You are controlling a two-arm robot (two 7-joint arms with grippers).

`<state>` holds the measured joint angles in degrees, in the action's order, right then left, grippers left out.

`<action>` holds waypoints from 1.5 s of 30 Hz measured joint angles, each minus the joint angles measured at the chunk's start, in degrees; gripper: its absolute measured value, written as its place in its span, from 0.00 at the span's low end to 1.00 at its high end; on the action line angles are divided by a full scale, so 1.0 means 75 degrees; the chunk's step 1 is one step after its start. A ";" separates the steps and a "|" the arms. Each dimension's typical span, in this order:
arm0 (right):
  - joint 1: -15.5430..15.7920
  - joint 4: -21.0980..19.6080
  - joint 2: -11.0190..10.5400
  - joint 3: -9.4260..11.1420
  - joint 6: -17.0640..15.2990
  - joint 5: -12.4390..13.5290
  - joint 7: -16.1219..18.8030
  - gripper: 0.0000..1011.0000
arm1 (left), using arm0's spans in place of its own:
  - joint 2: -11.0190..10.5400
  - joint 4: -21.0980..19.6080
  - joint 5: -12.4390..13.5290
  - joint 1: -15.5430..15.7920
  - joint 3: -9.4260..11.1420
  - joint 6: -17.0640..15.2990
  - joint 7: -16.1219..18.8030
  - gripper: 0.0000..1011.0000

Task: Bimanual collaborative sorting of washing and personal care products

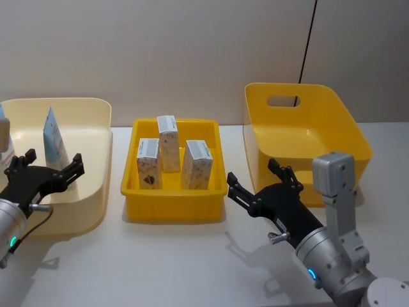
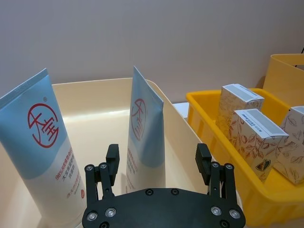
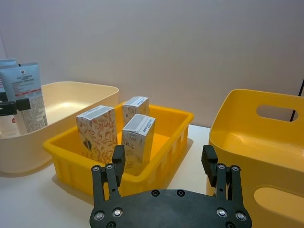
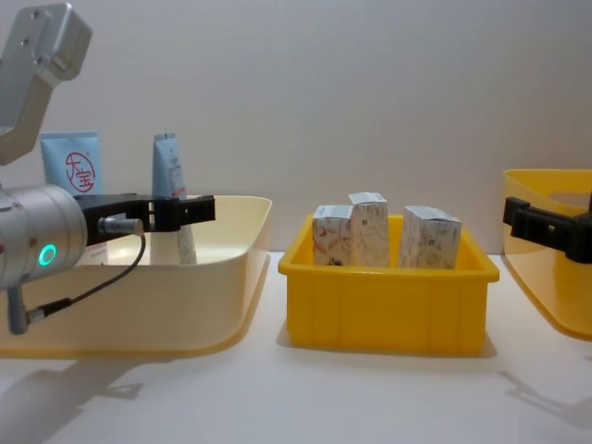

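Three white cartons (image 1: 169,142) with orange-red print stand upright in the small yellow tray (image 1: 172,206) at the middle; they also show as cartons (image 3: 138,142) and cartons (image 4: 370,231). A pale-blue tube (image 2: 145,137) stands upright in the cream bin (image 1: 96,115) on the left, and a second tube (image 2: 40,142) stands beside it. My left gripper (image 1: 52,161) is open over that bin, the nearer tube (image 4: 169,180) just ahead of its fingers (image 2: 111,164), untouched. My right gripper (image 1: 252,173) hovers open and empty between the tray and the big yellow bin (image 1: 345,137).
The big yellow bin (image 3: 266,142) with a handle slot stands at the right, holding nothing visible. White table (image 1: 192,268) lies bare in front of all three containers. A plain wall stands close behind them.
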<state>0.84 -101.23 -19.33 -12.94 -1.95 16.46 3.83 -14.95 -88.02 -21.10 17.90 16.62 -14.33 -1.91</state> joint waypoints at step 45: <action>0.0000 0.0000 0.0000 0.0000 0.0000 0.0000 0.0000 0.99 | 0.0420 0.1223 0.0646 0.0726 0.0120 0.0064 0.0222 0.61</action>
<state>0.84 -101.23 -19.33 -12.94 -1.95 16.46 3.83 -11.80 -78.85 -16.25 23.35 17.52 -13.85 -0.24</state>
